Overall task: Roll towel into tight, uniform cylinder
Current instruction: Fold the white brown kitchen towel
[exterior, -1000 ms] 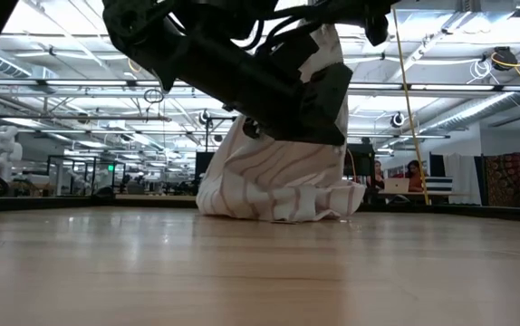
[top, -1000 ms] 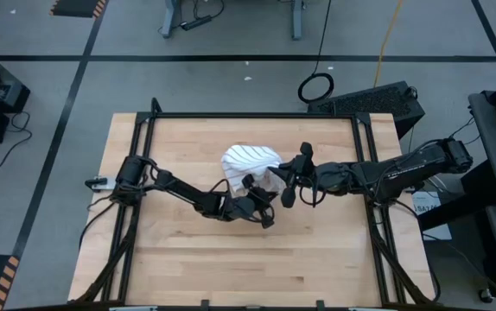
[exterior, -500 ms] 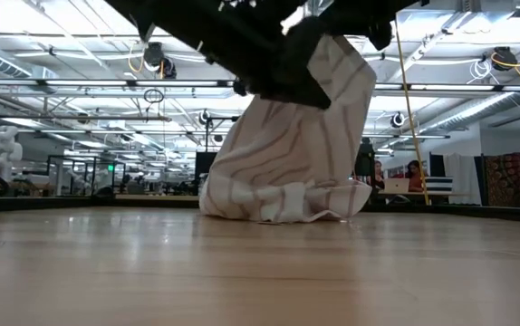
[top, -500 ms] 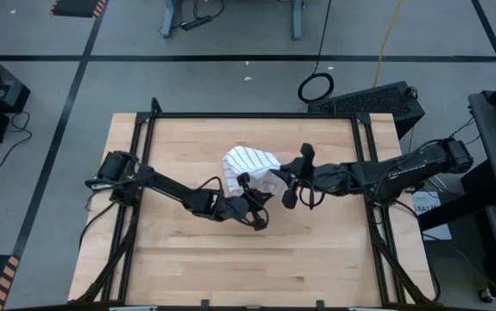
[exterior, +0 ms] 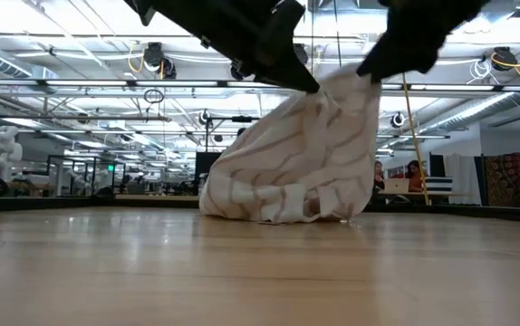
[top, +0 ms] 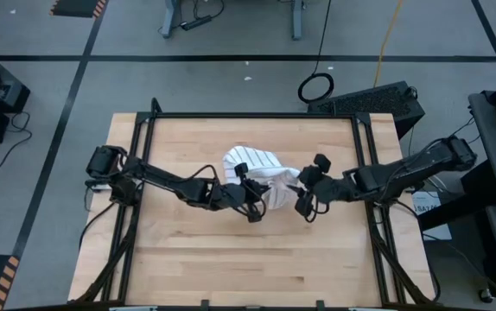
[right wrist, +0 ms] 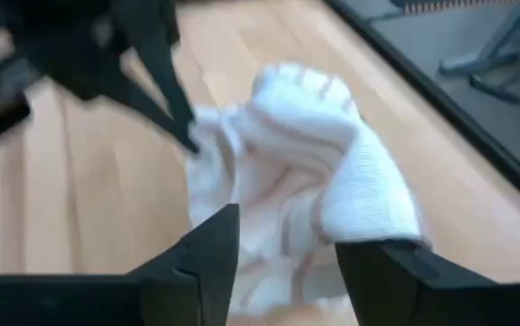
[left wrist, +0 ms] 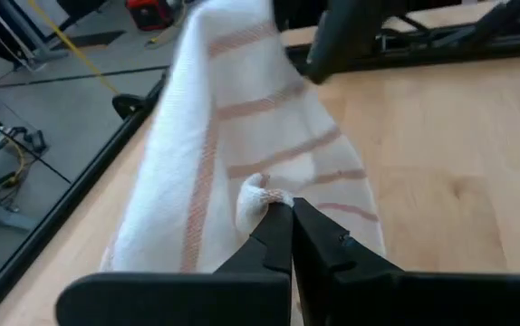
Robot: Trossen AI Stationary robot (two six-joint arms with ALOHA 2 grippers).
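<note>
White striped cloth, the towel (top: 252, 166), sits bunched in a loose heap near the middle of the wooden table (top: 187, 250), a little toward its far edge. In the low view its bottom folds rest on the wood while its top is drawn up into a peak (exterior: 328, 86). It is not a cylinder yet; it has no clear long axis.

The left gripper (left wrist: 289, 210) has its fingers pressed together on a small pinch of the towel's edge, and it holds that peak off the table. In the high view it sits at the towel's near side (top: 250, 192).

The right gripper (top: 304, 192) is just beside the towel's right flank, its fingers (right wrist: 207, 243) standing apart with the cloth still between them and over the tip of one. The towel lies toward the table's left side from it. I judge the left arm to be the one in control, so any flattening or re-grasp turns on the right one closing in from the right.

No brand, label or writing can be read.
</note>
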